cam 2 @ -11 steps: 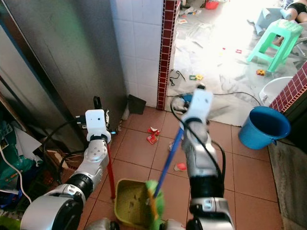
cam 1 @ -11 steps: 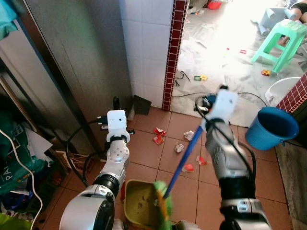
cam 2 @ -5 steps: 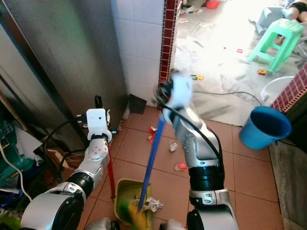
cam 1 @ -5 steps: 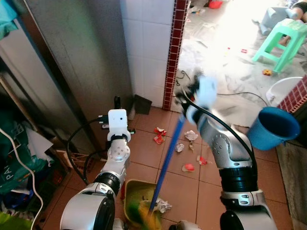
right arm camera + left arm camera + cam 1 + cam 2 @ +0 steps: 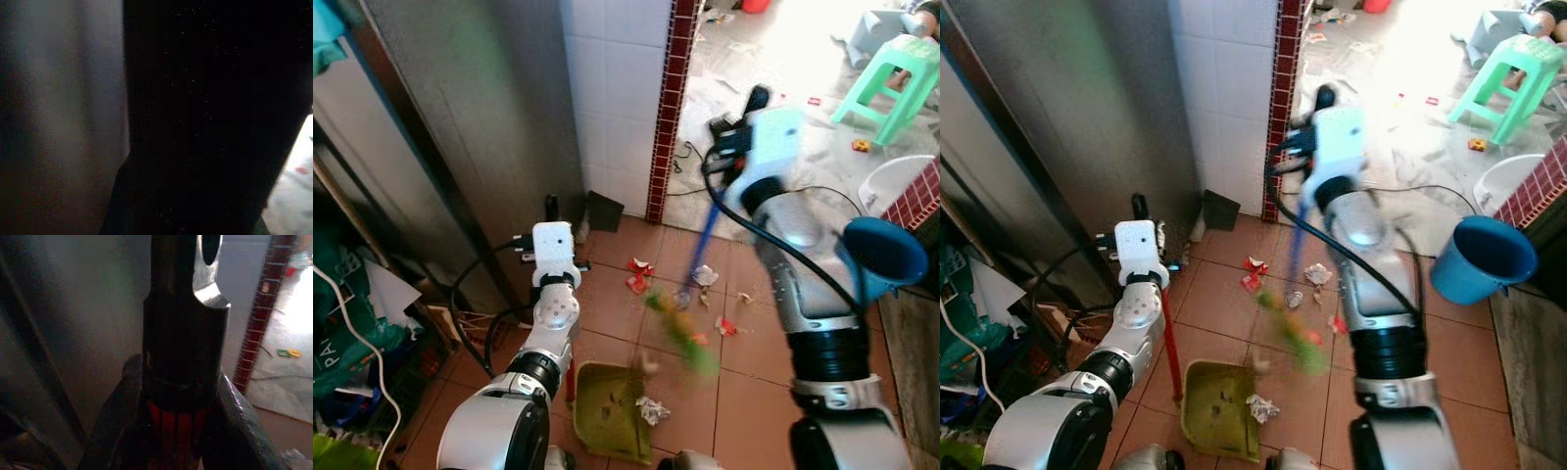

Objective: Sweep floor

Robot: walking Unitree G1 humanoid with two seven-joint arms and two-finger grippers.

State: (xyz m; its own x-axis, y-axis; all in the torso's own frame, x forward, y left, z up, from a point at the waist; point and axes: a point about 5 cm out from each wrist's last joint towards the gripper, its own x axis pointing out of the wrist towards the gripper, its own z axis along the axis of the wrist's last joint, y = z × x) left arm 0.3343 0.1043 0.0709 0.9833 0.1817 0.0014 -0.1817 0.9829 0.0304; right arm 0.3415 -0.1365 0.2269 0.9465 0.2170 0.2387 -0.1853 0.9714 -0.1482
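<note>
Swinging out from the dustpan since half a second ago, the blurred green broom head (image 5: 683, 333) is now over the terracotta tiled floor (image 5: 754, 411) among the litter, and the right arm has lifted toward the doorway. From the left eye: the right end effector (image 5: 744, 122) is high by the red-brick pillar (image 5: 668, 108), wrapped round the blue broom handle (image 5: 705, 245). The left end effector (image 5: 551, 213) is closed on the red dustpan handle (image 5: 570, 377), holding the olive-green plastic dustpan (image 5: 612, 411) on the tiles, one crumpled white paper scrap (image 5: 651, 409) at its edge. More paper scraps (image 5: 703, 276) lie ahead on the floor. A blue plastic bucket (image 5: 881, 257) stands to the right, a mint-green plastic stool (image 5: 896, 83) beyond in the bright room.

Right eye: same layout, dustpan (image 5: 1219, 406) near the robot's feet, broom head (image 5: 1295, 338) blurred above the tiles.

Left wrist: black fingers (image 5: 234, 416) clamp the red handle (image 5: 176, 423) under its black cap.

Right wrist: nearly all dark, a black shape close against the lens, nothing sure.
</note>
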